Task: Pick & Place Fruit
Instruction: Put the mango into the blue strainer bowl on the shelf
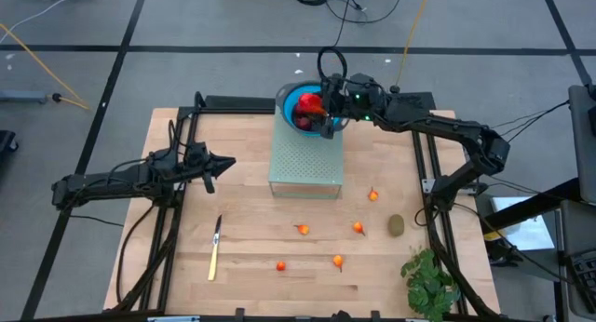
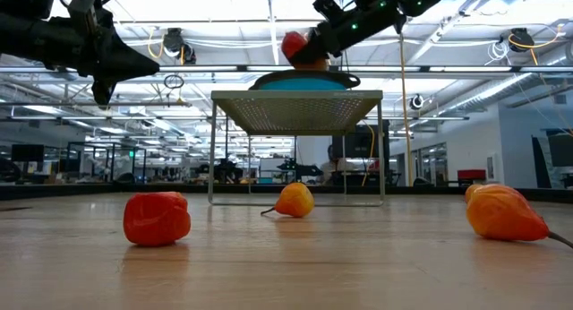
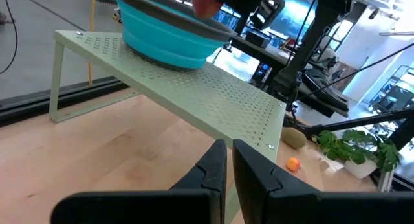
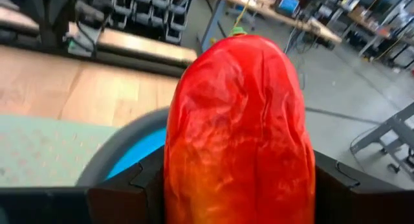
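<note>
Holding the long red-and-yellow fruit (image 4: 239, 130) clamped above the blue bowl (image 1: 291, 100), the right tool (image 1: 323, 108) nears release; five orange pieces (image 1: 337, 261) and an olive oval (image 1: 397, 225) remain on the desk (image 1: 242, 266), while the left tool (image 1: 222, 162) waits, fingers together.

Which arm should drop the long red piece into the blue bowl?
Right. Its pincer is shut on the long red piece directly over the blue bowl; the left pincer hangs empty beside the rack.
</note>
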